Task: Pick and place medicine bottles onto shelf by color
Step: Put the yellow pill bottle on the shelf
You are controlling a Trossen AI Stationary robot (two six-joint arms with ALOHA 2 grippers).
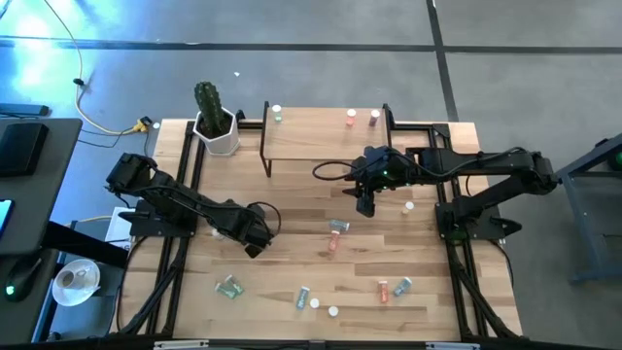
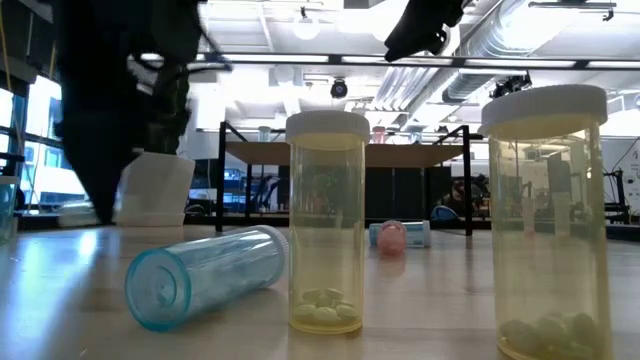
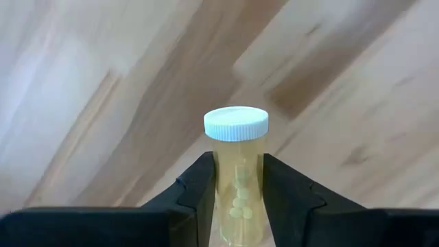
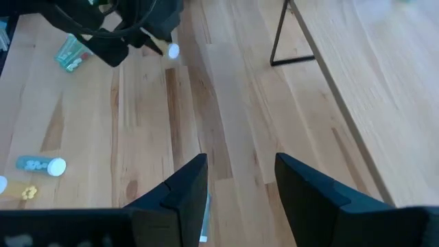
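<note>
- Two arms show in the high view. The left gripper (image 1: 255, 236) sits low over the table (image 1: 292, 204), left of centre. The right gripper (image 1: 365, 203) hangs just in front of the shelf (image 1: 321, 136), near its right half.
- On the shelf stand three bottles: a green bottle (image 1: 277, 114) at the left end, an orange bottle (image 1: 351, 118) and a purple bottle (image 1: 374, 118) side by side toward the right end.
- Loose bottles lie scattered over the front of the table, among them a teal bottle (image 1: 230, 286) at front left and a pink bottle (image 1: 384, 289) at front right. A cactus pot (image 1: 218, 129) stands left of the shelf.
- Low view: one upright yellow vial (image 2: 327, 222) at centre, a second vial (image 2: 545, 220) at right, and a blue bottle (image 2: 205, 276) on its side, closed base toward the camera. The shelf is seen behind them.
- Left wrist view: both fingers (image 3: 199, 194) are clamped on the sides of a yellow bottle (image 3: 236, 175) with white cap; it stands upright on the wood, pills visible inside.
- Right wrist view: fingers (image 4: 184, 184) stand apart, holding nothing, above bare tabletop, with one shelf leg (image 4: 282, 38) ahead.
</note>
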